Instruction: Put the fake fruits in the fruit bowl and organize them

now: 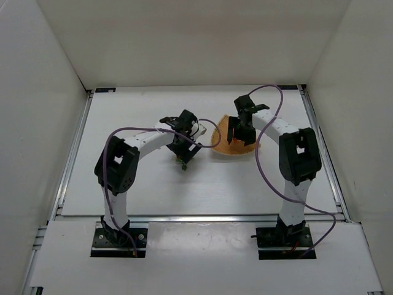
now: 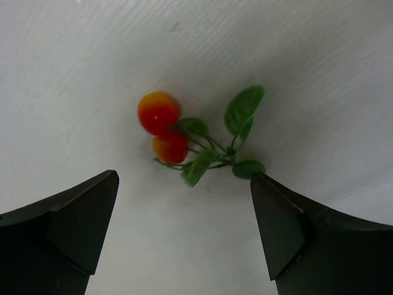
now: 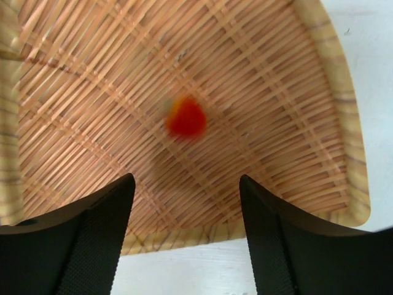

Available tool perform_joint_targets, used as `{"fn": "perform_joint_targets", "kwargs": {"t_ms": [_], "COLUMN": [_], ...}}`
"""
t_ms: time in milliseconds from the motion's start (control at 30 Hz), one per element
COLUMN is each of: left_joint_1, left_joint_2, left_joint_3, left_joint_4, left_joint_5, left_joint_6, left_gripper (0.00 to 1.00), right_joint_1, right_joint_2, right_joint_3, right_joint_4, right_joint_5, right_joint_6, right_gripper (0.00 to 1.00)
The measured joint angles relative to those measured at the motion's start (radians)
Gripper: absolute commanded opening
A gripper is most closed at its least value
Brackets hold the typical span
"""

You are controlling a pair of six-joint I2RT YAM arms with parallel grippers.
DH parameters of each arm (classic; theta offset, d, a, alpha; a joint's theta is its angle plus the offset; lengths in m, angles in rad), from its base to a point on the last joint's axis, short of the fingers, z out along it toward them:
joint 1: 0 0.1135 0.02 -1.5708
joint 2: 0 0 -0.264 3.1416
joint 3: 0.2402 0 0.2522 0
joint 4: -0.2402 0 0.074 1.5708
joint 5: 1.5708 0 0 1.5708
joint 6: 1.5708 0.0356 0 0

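1. your left gripper [image 2: 184, 184] hangs over the white table [image 2: 73, 74] with its jaws spread wide and nothing between them.
2. a sprig of fake fruit [image 2: 184, 138] lies flat on the table just ahead of that opening, roughly centred on the gap.
3. its two red-orange berries [image 2: 158, 112] touch each other and sit toward your left finger's side. the green leaves [image 2: 244, 107] fan out toward the right finger's side.
4. the lowest leaf lies very near the right fingertip; you cannot tell from the left wrist view whether they touch.
5. in the top view the left gripper points down at the table just left of the fruit bowl [image 1: 222, 146], apart from its rim. the sprig shows there only as a small green fleck below the fingers.
6. your right gripper [image 3: 186, 184] hangs over the fruit bowl, jaws parted and empty.
7. a single red fruit piece [image 3: 186, 118] rests on the woven floor of the bowl, ahead of the jaw gap and about midway between the two fingers, clear of both. it is blurred, so you cannot make out a stem or leaf.
8. the bowl's near rim runs under the right gripper's fingertips in the right wrist view, and its pale edge curves round on the right.
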Motion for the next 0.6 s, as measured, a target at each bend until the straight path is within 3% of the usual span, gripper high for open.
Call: {"fn": "perform_joint_targets", "kwargs": {"t_ms": [133,200,233,333,367,467,500,600], "left_joint_1": [-0.008,-0.008,-0.008,-0.008,-0.008,-0.008,-0.008,-0.008], "left_joint_2": [0.068,0.094,0.105,0.135,0.141,0.15,0.151,0.151], "left_joint_3": [0.026,0.036,0.04,0.056,0.063,0.072,0.074,0.077], "left_joint_4": [-0.004,-0.005,-0.007,-0.013,-0.021,-0.032,-0.037,-0.053], "left_joint_5": [0.011,0.014,0.016,0.029,0.037,0.047,0.05,0.053], "left_joint_6": [-0.005,-0.008,-0.008,-0.011,-0.012,-0.003,0.001,0.013], "left_gripper": [1.0,0.94,0.84,0.65,0.53,0.39,0.29,0.2], "right_joint_1": [-0.008,-0.009,-0.009,-0.011,-0.013,-0.02,-0.022,-0.027], "right_joint_2": [-0.042,-0.096,-0.128,-0.23,-0.265,-0.342,-0.363,-0.409], "right_joint_3": [-0.017,-0.036,-0.042,-0.051,-0.055,-0.056,-0.056,-0.063], "right_joint_4": [-0.008,-0.011,-0.013,-0.011,-0.008,-0.008,-0.008,-0.005], "right_joint_5": [-0.029,-0.039,-0.041,-0.043,-0.045,-0.047,-0.047,-0.047], "right_joint_6": [0.005,0.008,0.013,0.02,0.02,0.026,0.027,0.037], "right_gripper": [0.75,0.75,0.75,0.75,0.74,0.73,0.73,0.73]}}
